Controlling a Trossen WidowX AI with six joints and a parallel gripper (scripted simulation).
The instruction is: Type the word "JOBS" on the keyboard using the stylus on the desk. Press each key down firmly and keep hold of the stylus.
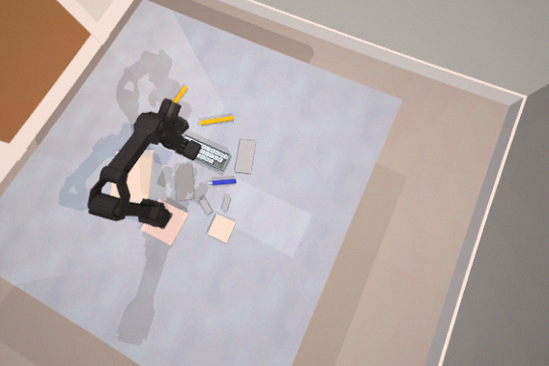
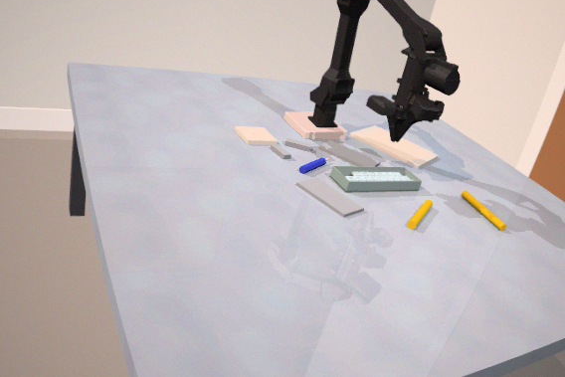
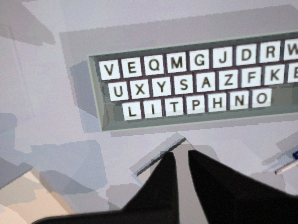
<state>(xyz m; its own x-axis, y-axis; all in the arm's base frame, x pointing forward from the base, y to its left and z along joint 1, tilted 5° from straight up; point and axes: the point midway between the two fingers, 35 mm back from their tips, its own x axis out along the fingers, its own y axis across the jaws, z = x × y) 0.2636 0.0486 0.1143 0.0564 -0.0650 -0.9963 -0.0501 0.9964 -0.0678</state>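
The green-framed keyboard (image 1: 215,155) (image 2: 348,183) (image 3: 165,122) lies on the desk with white letter keys in three rows. The wrist view shows J, O and S, while B is cut off at that view's right edge. The blue stylus (image 1: 223,182) (image 2: 312,166) (image 3: 286,165) lies flat on the desk beside the keyboard, apart from my fingers. My gripper (image 1: 192,149) (image 2: 398,138) (image 3: 180,158) hangs above the desk just off the keyboard's long edge, on the arm's base side. Its fingers are nearly together with only a thin slit between them. Nothing is between them.
Two yellow sticks (image 1: 180,94) (image 1: 216,120) (image 2: 420,214) (image 2: 482,210) lie beyond the keyboard. A grey slab (image 1: 245,155) (image 2: 329,197) lies beside it. Tan boards (image 2: 393,144) (image 2: 255,134) and small grey blocks (image 2: 281,151) lie near the arm's pink base plate (image 2: 298,119).
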